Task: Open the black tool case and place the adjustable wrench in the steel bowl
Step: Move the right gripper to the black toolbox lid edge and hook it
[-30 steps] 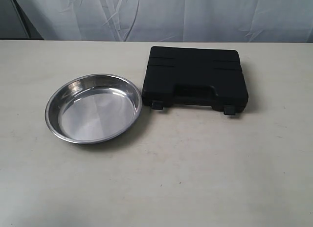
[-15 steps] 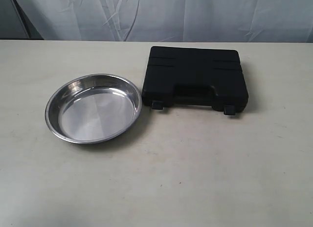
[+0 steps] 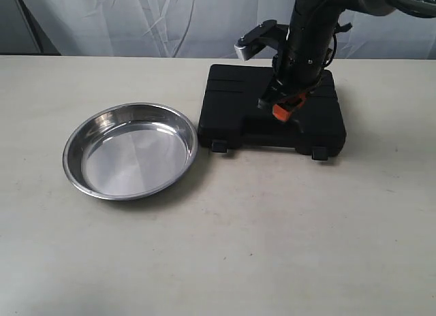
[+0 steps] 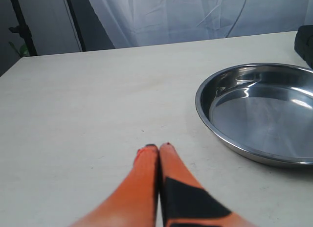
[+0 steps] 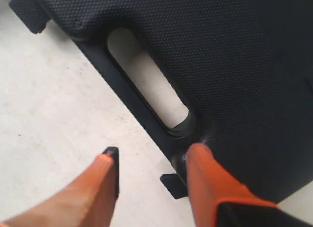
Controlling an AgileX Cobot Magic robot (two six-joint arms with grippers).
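Note:
The black tool case (image 3: 272,105) lies closed on the table, its handle and two latches facing the near side. No adjustable wrench shows anywhere. The steel bowl (image 3: 129,150) stands empty to the left of the case. My right gripper (image 3: 281,105) hangs open over the case's handle edge. In the right wrist view the right gripper (image 5: 152,157) has one finger over the table and the other at the case (image 5: 225,56) beside the handle slot (image 5: 146,78), close to a latch (image 5: 172,184). My left gripper (image 4: 158,147) is shut and empty above bare table, left of the bowl (image 4: 259,109).
A white curtain (image 3: 170,20) hangs behind the table's far edge. A corner of the case (image 4: 305,43) shows past the bowl in the left wrist view. The case's other latch (image 5: 27,14) sticks out onto the table (image 3: 272,234).
The right arm has come into the exterior view from the top right and now hangs over the case. Bowl and case have not moved.

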